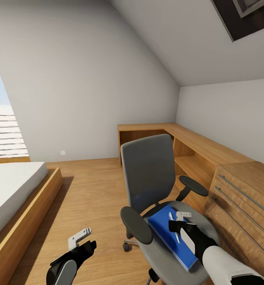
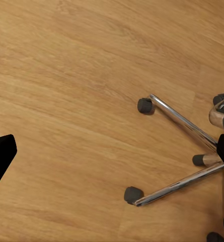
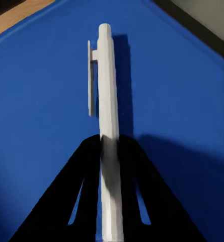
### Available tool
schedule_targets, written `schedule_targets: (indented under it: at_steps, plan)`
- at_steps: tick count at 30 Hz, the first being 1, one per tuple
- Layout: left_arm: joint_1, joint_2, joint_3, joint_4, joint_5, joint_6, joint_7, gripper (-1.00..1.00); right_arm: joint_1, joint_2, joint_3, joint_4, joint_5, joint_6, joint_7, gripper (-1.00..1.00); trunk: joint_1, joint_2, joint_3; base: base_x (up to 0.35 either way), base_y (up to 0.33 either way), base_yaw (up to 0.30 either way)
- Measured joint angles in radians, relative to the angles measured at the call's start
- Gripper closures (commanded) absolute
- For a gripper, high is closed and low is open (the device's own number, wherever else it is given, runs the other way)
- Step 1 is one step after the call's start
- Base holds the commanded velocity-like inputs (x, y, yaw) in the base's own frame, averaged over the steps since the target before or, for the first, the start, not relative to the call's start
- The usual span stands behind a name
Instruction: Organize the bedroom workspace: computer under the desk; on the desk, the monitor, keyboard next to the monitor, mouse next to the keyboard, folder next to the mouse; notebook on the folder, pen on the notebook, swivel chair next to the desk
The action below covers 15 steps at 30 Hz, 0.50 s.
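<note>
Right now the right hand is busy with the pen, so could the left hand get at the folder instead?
Probably not easily: the left hand hangs low over the floor beside the swivel chair, whose near armrest stands between it and the folder.

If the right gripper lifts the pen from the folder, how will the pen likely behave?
The pen looks thin, rigid and probably light. Its round barrel may roll on the flat folder if released, though the side clip may stop it. The right gripper straddles the smooth barrel, so it might slip.

White pen [image 3: 107,101] flat on blue folder [image 1: 169,233], on chair [image 1: 148,174].
</note>
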Motion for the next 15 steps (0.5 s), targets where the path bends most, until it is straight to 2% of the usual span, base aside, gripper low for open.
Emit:
schedule_targets:
  at_steps: [15]
  plan:
    - [0.000, 0.000, 0.000, 0.000, 0.000, 0.000, 0.002, -1.00, 0.000, -0.001, 0.000, -0.001, 0.000, -0.002, 0.000, 1.00, 0.000, 0.000, 0.000, 0.000, 0.000, 0.000]
